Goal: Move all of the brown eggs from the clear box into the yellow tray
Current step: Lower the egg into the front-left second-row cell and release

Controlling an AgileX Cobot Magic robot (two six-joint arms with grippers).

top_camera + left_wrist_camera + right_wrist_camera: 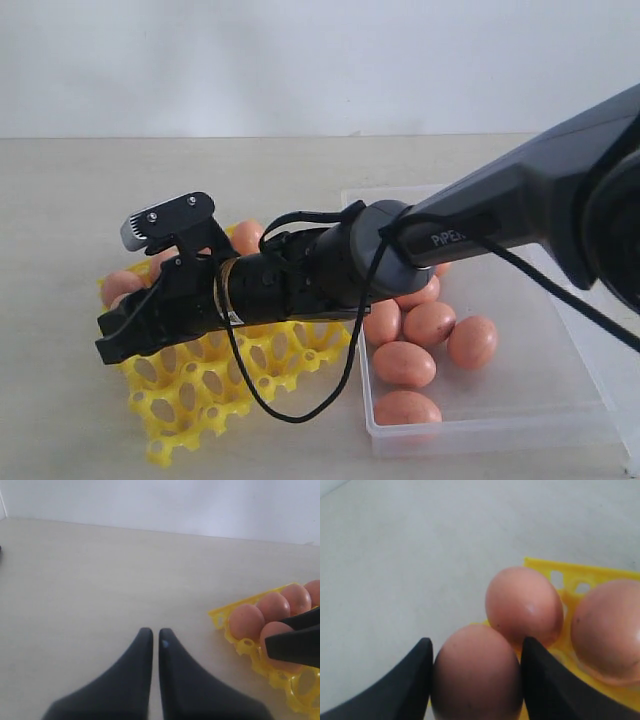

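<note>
Held egg (475,675): sat between the fingers of the right pincer (476,642), over the tray (190,400) edge.
Tray eggs (524,605): lay just ahead of that pincer.
Box (520,390): lay behind it, more eggs (403,362) inside.

Looks like a robotics lab or test bench to me, not anybody's kitchen. There's a bare pale worktop (70,200) with a blank white wall (300,60) behind it. A big dark robot arm (520,200) has "PiPER" printed on it, and a loose black cable (290,420) loops off it. The props are eggs (404,363), a yellow tray (165,440) and a clear box (520,380), laid out like a staged trial.
</note>
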